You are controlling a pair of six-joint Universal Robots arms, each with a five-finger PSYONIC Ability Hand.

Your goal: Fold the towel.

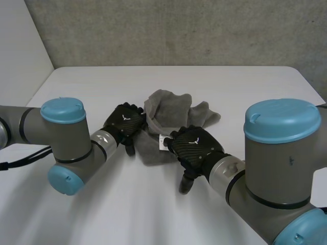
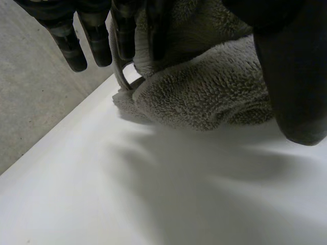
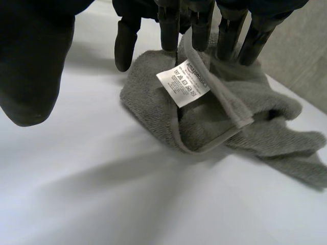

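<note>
Soft, even light falls from above onto the white table (image 1: 204, 81), which looks bright but shows no hard glare, and the grey wall (image 1: 179, 30) behind it is lit just as flatly. The grey towel (image 1: 168, 109) stays mid-toned, with a broad, soft-edged shadow on the table below it in the left wrist view (image 2: 204, 92). In the right wrist view its hollows (image 3: 214, 117) go dark, while its white label (image 3: 183, 82) is the brightest patch.

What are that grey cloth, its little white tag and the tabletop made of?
The towel looks like soft grey terry cotton or similar: fuzzy looped pile, flat woven hem. Its tag seems thin printed fabric, slightly curled. The table looks like smooth matt white laminate or painted board; which, I cannot tell.
</note>
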